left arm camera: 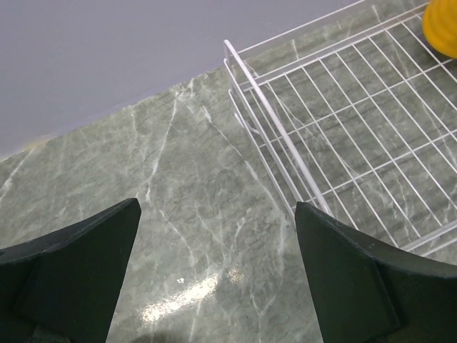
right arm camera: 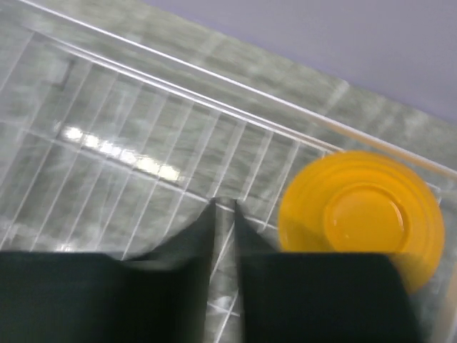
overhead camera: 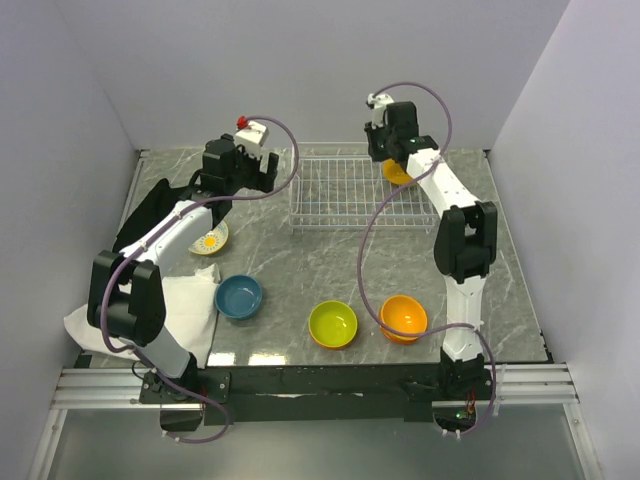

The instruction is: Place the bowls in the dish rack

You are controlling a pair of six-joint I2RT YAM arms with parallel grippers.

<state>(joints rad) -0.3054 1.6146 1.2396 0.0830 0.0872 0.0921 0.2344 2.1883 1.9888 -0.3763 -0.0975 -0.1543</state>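
The tabletop [overhead camera: 300,265] is smooth and shiny, grey-green like stone, with plain pale walls [overhead camera: 300,60] around it. The dish rack [overhead camera: 340,190] is thin white wire and sits at the back. One round orange bowl [right arm camera: 364,214] sits in its right end. A blue bowl [overhead camera: 239,297], a green bowl [overhead camera: 333,324] and a second orange bowl [overhead camera: 404,318] sit near the front. The left claw [left arm camera: 218,214] is spread wide beside the rack. The right claw [right arm camera: 225,207] is pinched closed on nothing, over the rack.

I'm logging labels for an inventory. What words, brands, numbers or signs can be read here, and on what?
None: no readable text in any view.
The dish rack is bare wire; the white bowl bears only a pattern; the orange bowl in the rack is plain.
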